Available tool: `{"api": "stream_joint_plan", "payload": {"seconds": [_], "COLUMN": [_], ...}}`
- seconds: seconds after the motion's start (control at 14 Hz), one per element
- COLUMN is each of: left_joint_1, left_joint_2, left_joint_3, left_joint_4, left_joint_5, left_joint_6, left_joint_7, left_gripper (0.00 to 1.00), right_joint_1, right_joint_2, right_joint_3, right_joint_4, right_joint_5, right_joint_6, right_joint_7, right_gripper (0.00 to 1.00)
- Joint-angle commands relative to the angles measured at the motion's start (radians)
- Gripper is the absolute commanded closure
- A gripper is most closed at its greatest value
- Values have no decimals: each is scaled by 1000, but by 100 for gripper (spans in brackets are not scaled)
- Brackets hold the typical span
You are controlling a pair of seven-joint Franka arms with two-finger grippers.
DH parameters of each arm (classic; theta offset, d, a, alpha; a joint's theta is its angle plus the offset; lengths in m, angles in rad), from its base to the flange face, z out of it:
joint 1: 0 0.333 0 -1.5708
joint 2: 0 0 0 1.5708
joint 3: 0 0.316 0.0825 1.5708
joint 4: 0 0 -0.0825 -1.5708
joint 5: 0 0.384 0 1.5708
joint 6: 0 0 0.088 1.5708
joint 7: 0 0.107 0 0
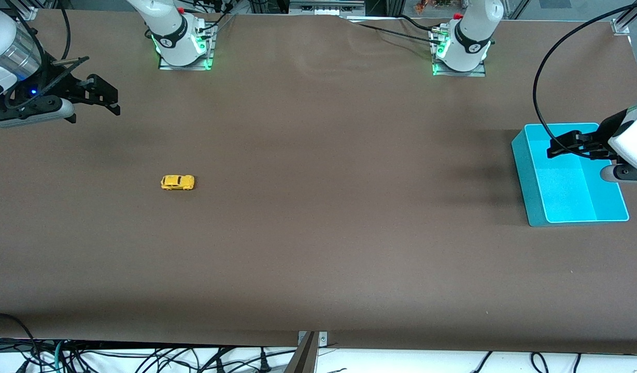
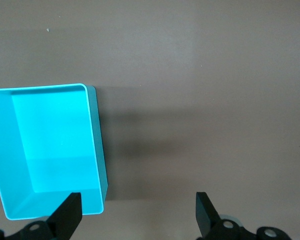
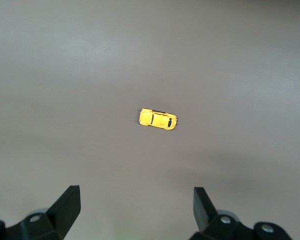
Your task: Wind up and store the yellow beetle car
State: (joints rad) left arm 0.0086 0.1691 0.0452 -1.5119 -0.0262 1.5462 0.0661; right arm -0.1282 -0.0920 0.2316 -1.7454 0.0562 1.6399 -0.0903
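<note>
The yellow beetle car (image 1: 178,182) sits on its wheels on the brown table toward the right arm's end. It also shows in the right wrist view (image 3: 158,119), clear of the fingers. My right gripper (image 1: 98,101) is open and empty, up in the air over the table at the right arm's end, apart from the car. My left gripper (image 1: 562,145) is open and empty, up in the air over the edge of the turquoise bin (image 1: 528,173). The bin (image 2: 97,145) is empty in the left wrist view.
The two arm bases (image 1: 183,44) (image 1: 461,49) stand at the table's farthest edge. Cables hang along the table's nearest edge (image 1: 142,357).
</note>
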Motion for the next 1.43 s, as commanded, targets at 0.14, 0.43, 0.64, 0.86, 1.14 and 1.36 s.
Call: {"api": "stream_joint_plan", "payload": {"seconds": [0.14, 0.43, 0.64, 0.86, 1.14, 1.36], "left_joint_1": [5, 5, 5, 5, 5, 5], "left_joint_2": [15, 15, 18, 21, 21, 21], "left_joint_3": [-7, -7, -7, -7, -7, -7], "left_joint_4": [33, 33, 33, 33, 33, 33], "left_joint_5": [26, 26, 26, 26, 26, 26], "left_joint_6": [-20, -20, -21, -20, -20, -21], "left_joint_7": [12, 12, 12, 12, 12, 12], "left_gripper": [0, 0, 0, 0, 0, 0], "right_joint_1": [-1, -1, -1, -1, -1, -2], "right_joint_2": [-18, -20, -18, -20, -25, -25], "right_joint_3": [2, 0, 0, 0, -2, -3], "right_joint_4": [-17, -19, -20, -28, -37, -37], "right_joint_5": [8, 2, 1, -1, -1, -2], "right_joint_6": [-8, -11, -6, -2, 0, -2], "right_joint_7": [3, 3, 3, 3, 4, 4], "right_gripper": [0, 0, 0, 0, 0, 0]}}
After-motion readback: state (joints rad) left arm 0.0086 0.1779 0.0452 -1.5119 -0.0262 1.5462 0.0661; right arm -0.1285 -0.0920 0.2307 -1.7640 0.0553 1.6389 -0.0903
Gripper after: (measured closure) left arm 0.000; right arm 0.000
